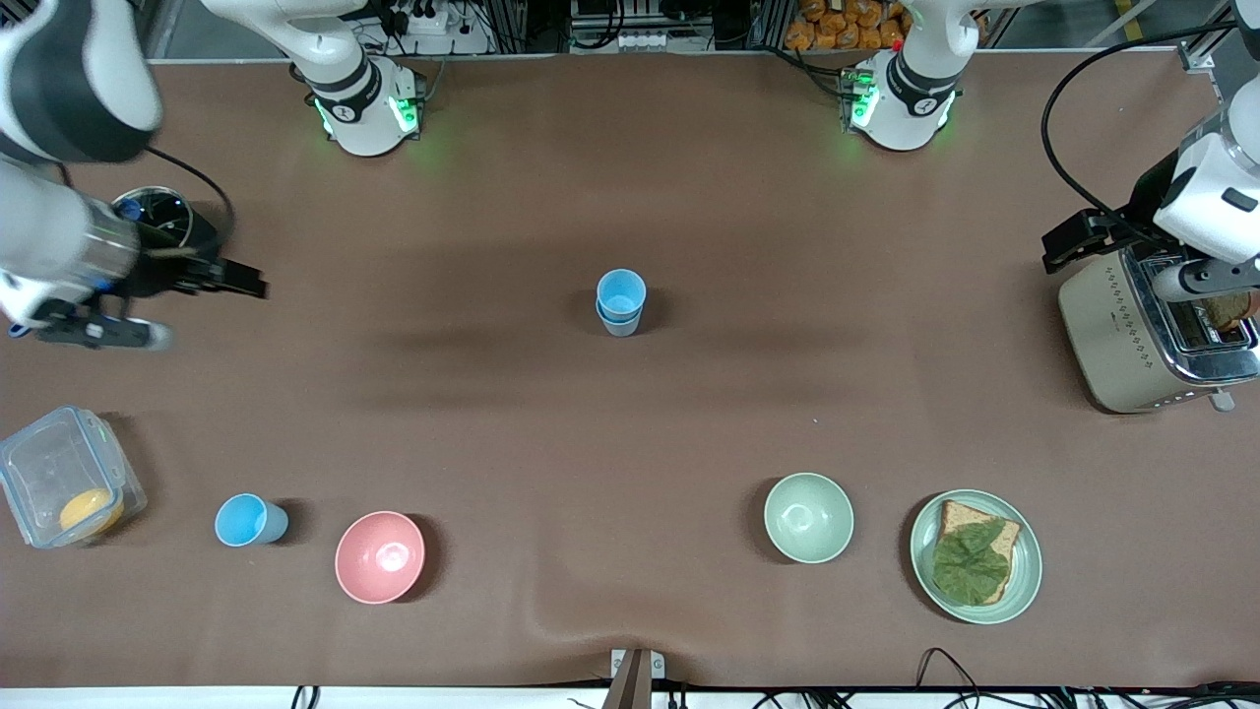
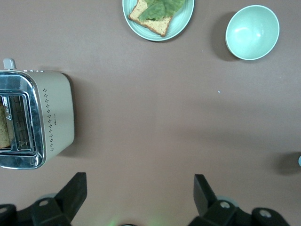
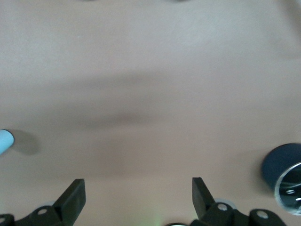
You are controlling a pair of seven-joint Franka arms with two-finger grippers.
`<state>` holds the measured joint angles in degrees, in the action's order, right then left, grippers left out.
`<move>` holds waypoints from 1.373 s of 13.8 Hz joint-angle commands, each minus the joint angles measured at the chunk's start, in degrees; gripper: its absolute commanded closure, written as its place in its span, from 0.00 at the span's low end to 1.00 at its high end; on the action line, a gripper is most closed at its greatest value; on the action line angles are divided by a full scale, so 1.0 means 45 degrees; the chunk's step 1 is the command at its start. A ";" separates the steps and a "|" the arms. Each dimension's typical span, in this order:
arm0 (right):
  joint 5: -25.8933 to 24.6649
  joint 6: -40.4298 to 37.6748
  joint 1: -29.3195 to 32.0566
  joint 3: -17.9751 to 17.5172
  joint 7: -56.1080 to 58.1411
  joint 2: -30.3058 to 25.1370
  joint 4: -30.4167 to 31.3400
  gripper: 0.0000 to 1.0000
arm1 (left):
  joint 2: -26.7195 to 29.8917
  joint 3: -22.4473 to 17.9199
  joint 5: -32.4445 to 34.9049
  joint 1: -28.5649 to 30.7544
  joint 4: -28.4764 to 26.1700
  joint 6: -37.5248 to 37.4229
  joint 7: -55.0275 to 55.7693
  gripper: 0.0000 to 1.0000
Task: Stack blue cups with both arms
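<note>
Three blue cups on a brown counter (image 1: 630, 473), two of them nested at its middle, both arms raised at the ends.

From the right arm's end: the right gripper (image 3: 136, 195), fingers apart and empty, over bare counter; a clear box (image 1: 64, 478) holding something orange; a single blue cup (image 1: 248, 520) beside a pink bowl (image 1: 380, 556); the stacked blue cups (image 1: 621, 301), farther from the front camera than that pink bowl; one empty green bowl (image 1: 808, 517); a plate (image 1: 976, 556) with leaf-topped bread; one toaster (image 1: 1152, 330), the left gripper (image 2: 138, 190) spread open over counter beside it.
</note>
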<state>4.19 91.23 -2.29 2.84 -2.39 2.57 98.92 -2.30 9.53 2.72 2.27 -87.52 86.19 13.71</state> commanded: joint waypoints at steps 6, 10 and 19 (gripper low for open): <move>-0.0560 -0.0214 0.1445 -0.0279 0.2486 -0.0414 -0.0829 0.00 | 0.0355 -0.0008 -0.0272 0.0023 -0.0180 -0.0169 -0.0136 0.00; -0.0540 -0.0275 0.1446 -0.0299 0.2271 -0.0609 -0.0908 0.00 | 0.0374 -0.0008 -0.0272 0.0042 -0.0180 -0.0169 -0.0175 0.00; -0.0443 -0.0938 0.1406 -0.0357 0.1586 -0.0435 -0.1924 0.00 | 0.0316 -0.0028 -0.0234 0.0042 0.0423 -0.0519 -0.0234 0.00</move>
<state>2.64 87.94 3.07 2.10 5.64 0.72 90.94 -1.75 9.67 2.72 2.31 -87.18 85.69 13.71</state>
